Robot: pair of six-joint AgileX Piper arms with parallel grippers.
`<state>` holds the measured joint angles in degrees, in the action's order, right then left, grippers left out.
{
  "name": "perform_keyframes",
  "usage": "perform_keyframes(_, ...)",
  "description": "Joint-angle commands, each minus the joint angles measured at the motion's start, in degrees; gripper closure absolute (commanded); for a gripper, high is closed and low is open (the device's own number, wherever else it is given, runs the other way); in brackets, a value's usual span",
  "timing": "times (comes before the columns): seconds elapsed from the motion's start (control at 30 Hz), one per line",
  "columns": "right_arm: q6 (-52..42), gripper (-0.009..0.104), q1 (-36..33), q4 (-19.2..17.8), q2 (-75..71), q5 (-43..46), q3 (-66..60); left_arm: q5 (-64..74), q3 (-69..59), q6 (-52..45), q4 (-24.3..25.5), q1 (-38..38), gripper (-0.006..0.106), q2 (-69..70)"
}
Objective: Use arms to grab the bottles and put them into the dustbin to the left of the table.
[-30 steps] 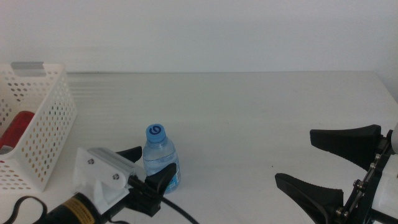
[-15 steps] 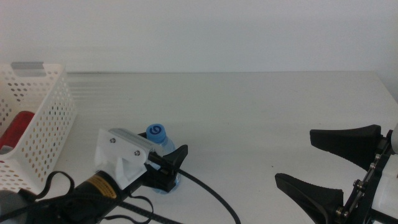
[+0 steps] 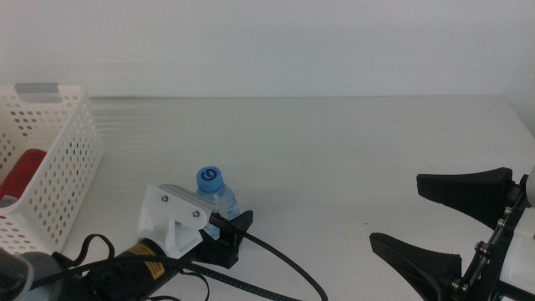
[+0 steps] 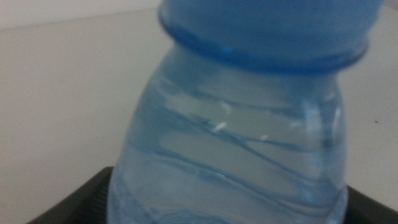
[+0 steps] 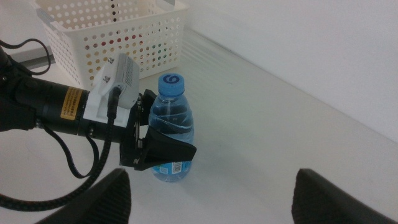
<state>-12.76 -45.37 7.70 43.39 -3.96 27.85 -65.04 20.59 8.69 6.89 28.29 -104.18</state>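
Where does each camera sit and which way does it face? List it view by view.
Middle view: above the table, looking forward and down; left tool around the water bottle, right tool waiting.
Left wrist view: against the bottle; own jaws barely show.
Right wrist view: faces the bottle; own jaws open.
Shared: all three show the bottle.

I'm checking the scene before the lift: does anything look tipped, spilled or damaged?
Nothing stands out. The small clear blue-capped water bottle stands upright and capped on the off-white table, between the left gripper jaws. The white perforated plastic basket sits squarely, something red inside. The right gripper waits open nearby.
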Motion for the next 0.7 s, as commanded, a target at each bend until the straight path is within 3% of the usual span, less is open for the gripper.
perform_keyframes(0.0, -0.1, 0.027, -0.2, -0.6, -0.4, 4.0, 1.4, -10.4, 1.0, 0.3, -1.0, 0.1, 0.011, 1.8)
perform_keyframes(0.07, -0.1, 0.027, -0.2, -0.6, -0.4, 4.0, 1.4, -10.4, 1.0, 0.3, -0.9, 0.1, 0.012, 1.8)
perform_keyframes(0.17, -0.1, 0.027, -0.2, -0.6, -0.4, 4.0, 1.4, -10.4, 1.0, 0.3, -2.7, 0.1, 0.03, 1.8)
perform_keyframes(0.47, -0.1, 0.027, -0.2, -0.6, -0.4, 4.0, 1.4, -8.0, -0.1, 0.3, -3.2, 0.1, 0.101, 4.6)
perform_keyframes(0.5, -0.1, 0.027, -0.2, -0.6, -0.4, 4.0, 1.4, -7.9, -0.3, 0.3, -3.2, 0.1, 0.105, 5.5)
perform_keyframes(0.67, -0.1, 0.027, -0.2, -0.6, -0.4, 4.0, 1.4, -2.1, -0.7, 1.6, -4.3, 0.1, 0.105, 12.0)
